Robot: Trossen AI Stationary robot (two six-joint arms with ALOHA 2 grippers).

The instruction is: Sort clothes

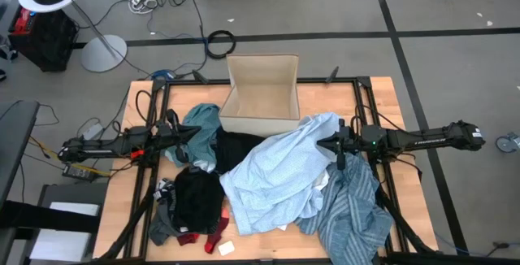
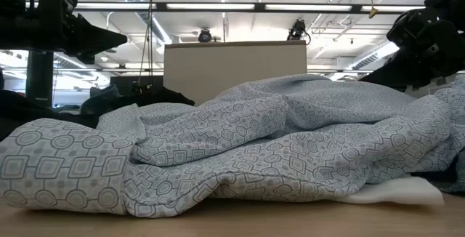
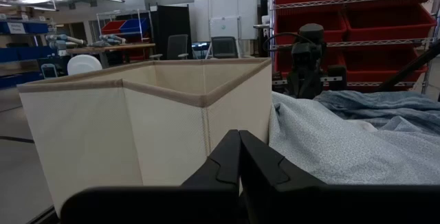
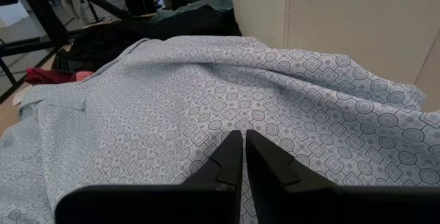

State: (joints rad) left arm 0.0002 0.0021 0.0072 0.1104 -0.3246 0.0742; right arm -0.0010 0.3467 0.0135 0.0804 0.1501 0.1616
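We see our right hand (image 1: 327,144) hanging clenched and empty just above the light-blue shirt (image 1: 272,175); in its wrist view the two fingers (image 4: 237,157) meet tip to tip with the patterned cloth spread right below and ahead of them. We judge it sits there because that shirt is the biggest piece and lies on top of the heap, so it has to go first. Close beside this hand, on the side nearer the bench's front edge, the striped shirt (image 1: 351,212) trails down toward the edge.

Our left hand (image 1: 195,132) is also clenched on nothing, fingers (image 3: 240,159) pressed together, held above the bench (image 1: 122,192) next to the teal piece (image 1: 201,123). Just beyond it lie the black clothes (image 1: 199,196), with the small red items (image 1: 216,236) farther off near the front edge, and a white piece (image 1: 226,248) beside them.

Ahead of the left hand stands the tan box (image 1: 262,94), open at the top, touching the teal piece and a fold of the light-blue shirt. From above its inside looks bare, with no garment in it, so we judge the sorting has hardly begun. It probably stands at the back so both hands can reach it.
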